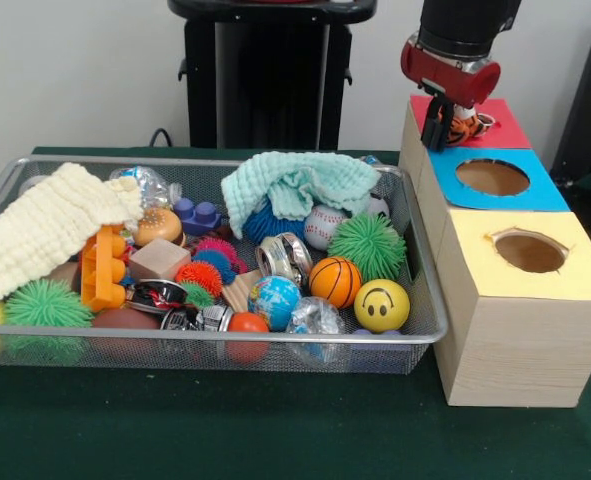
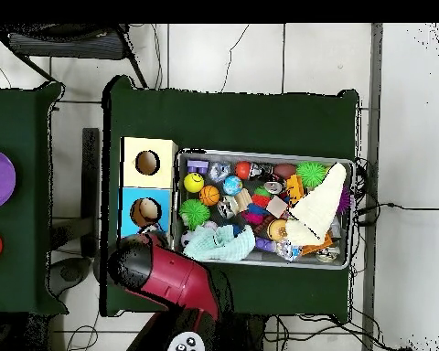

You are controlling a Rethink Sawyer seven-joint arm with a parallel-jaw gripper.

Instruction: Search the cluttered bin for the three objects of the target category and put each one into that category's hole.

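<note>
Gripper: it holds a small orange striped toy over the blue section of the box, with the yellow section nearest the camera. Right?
Not quite. In the front view the gripper holds the striped toy over the red section, not the blue section. The yellow section is indeed nearest the camera.

This is looking like a robotics lab: green cloth-covered tables (image 2: pixel 232 110) are standing on a pale tiled floor (image 2: pixel 315 55) with cables (image 2: pixel 388 206) trailing across it, a robot arm (image 2: pixel 173 279) is working at a wooden sorting box (image 1: pixel 515 310), and bare white walls (image 1: pixel 75 70) are rising behind.
</note>
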